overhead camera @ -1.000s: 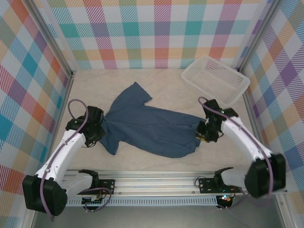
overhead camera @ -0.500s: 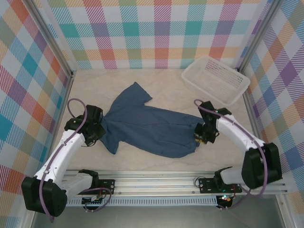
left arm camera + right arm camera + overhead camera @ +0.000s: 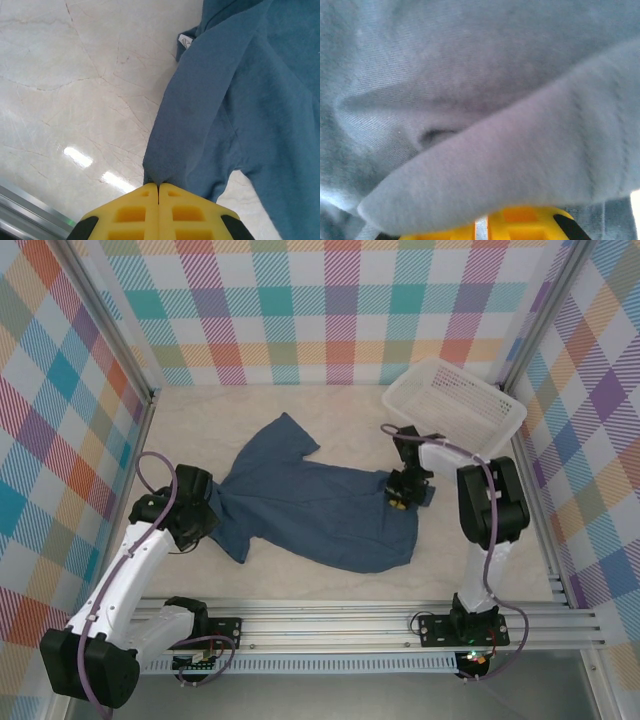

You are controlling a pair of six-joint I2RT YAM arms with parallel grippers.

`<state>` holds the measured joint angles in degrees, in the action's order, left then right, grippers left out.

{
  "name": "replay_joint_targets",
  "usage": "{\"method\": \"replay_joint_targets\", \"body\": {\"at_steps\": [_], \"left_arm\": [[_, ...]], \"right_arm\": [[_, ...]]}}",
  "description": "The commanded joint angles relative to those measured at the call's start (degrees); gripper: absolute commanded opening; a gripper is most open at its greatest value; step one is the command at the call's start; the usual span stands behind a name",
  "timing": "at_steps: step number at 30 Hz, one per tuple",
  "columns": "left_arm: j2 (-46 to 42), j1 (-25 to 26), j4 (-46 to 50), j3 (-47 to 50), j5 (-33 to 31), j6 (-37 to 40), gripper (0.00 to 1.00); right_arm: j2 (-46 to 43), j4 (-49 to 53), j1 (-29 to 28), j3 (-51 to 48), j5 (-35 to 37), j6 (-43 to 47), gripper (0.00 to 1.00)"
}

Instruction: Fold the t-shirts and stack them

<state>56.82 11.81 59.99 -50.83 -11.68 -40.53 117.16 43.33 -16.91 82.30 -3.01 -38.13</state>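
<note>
Marbled table (image 3: 200,425) — blue t-shirt (image 3: 310,510) mid, white basket (image 3: 452,408) far-R corner.

No legible text anywhere

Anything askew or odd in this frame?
The t-shirt lies rumpled and skewed across the table, bunched into a pinch at the left gripper, its other end lapped over at the right gripper. The basket sits at an angle in the far right corner. Nothing looks spilled or damaged.

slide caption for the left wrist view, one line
Left gripper shut on an edge of the slate-blue t-shirt over the pale marbled table.
</note>
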Motion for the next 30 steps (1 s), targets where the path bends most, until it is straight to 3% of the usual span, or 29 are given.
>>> {"method": "replay_joint_targets", "body": {"at_steps": [1, 6, 9, 13, 19, 25, 30], "left_arm": [[-0.82, -0.45, 2.26, -0.45, -1.33, -0.60, 0.00], [-0.76, -0.91, 3.33, -0.94, -1.49, -0.08, 0.00], [-0.85, -1.00, 3.78, -1.04, -1.65, 0.10, 0.00], [-1.48, -1.03, 4.39, -1.14, -1.68, 0.51, 0.00], [-2.85, -1.09, 4.53, 0.35, -1.15, 0.80, 0.00], [-2.91, -1.08, 4.32, 1.27, -1.17, 0.65, 0.00], [-1.20, -1.04, 3.46, 1.80, 1.57, -1.52, 0.00]], "right_arm": [[8.94, -4.75, -0.24, 6.81, 1.85, 3.73, 0.13], [15.92, -4.37, -0.10, 19.34, -0.72, 7.41, 0.25], [15.08, -3.17, -0.12, 22.19, -1.65, 8.93, 0.31], [2.79, -7.01, -0.12, 13.64, 0.90, 8.84, 0.45], [-17.30, 0.57, -0.08, -4.12, 8.52, 1.96, 0.55], [-30.63, 4.34, -0.23, -23.95, 2.58, -2.67, 0.56], [-33.69, 4.26, 0.01, -31.22, -2.57, -5.23, 0.59]]}}
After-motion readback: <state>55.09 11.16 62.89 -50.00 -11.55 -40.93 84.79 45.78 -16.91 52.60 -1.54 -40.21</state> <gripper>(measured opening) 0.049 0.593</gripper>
